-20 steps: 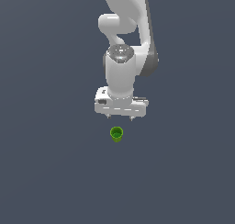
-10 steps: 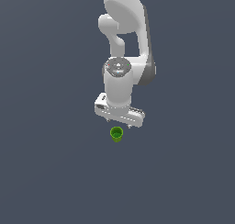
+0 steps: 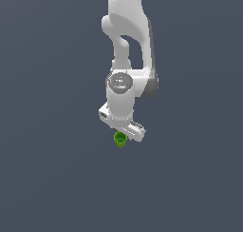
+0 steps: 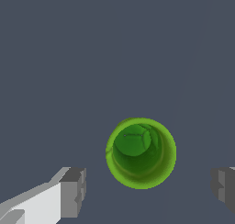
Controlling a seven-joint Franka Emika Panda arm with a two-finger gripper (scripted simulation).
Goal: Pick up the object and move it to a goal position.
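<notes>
A tiny bright green cup (image 3: 120, 139) stands upright on the dark grey floor, hollow top up. In the exterior view my white gripper (image 3: 122, 131) hangs right above it, its lower edge overlapping the cup's rim. In the wrist view the cup (image 4: 141, 152) sits between my two grey fingertips (image 4: 73, 192), which stand wide apart on either side, not touching it. The gripper (image 4: 149, 188) is open and empty.
The floor (image 3: 47, 178) is a plain dark grey surface all around. The white arm (image 3: 128, 45) rises behind the gripper to the top of the exterior view. No goal marker shows.
The gripper has come down toward the cup and turned about its vertical axis; the gap between it and the cup has closed. The cup has not moved.
</notes>
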